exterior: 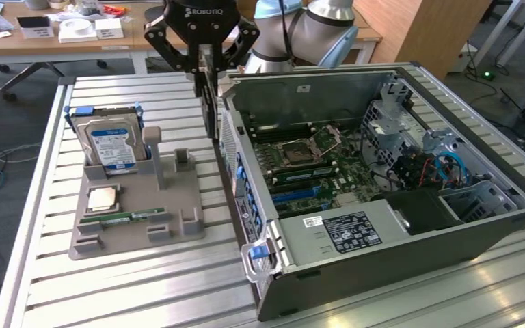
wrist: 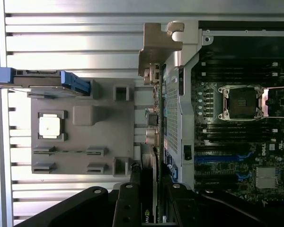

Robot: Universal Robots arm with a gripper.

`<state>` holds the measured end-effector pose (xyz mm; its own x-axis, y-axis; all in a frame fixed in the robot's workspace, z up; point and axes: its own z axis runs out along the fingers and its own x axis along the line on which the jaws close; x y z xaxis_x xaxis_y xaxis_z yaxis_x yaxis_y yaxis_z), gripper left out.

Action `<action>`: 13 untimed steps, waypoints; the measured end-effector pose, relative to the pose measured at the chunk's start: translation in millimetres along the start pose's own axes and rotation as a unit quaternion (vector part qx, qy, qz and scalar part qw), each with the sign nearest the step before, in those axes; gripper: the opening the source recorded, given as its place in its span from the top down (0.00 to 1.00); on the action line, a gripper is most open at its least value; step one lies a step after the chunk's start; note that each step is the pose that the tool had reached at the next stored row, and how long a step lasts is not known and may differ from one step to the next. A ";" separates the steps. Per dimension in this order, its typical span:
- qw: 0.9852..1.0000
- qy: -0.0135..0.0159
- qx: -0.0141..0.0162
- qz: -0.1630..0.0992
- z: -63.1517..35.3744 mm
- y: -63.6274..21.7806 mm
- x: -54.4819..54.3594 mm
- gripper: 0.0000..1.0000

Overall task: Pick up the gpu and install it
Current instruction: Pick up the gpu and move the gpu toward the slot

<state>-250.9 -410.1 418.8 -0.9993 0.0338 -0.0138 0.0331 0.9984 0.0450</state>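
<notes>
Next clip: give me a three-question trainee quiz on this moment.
1. True or false: the gpu is already seated inside the computer case.
2. Which part stands upright in the grey tray? A) the hard drive B) the RAM stick C) the processor
3. In a few words: what is the gripper holding?

Key: 1 false, the card hangs outside the case wall. 2 A. 3 the gpu, clamped between its fingers.
</notes>
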 end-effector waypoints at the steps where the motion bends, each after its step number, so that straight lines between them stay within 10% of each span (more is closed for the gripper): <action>1: 1.000 0.000 0.000 0.000 0.0 0.0 -1.1 0.74; 13: 1.000 0.000 0.000 0.000 0.4 1.0 -24.8 0.74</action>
<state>-226.0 -409.9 418.9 -0.9993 0.0339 -0.0138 0.0332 0.9984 0.0450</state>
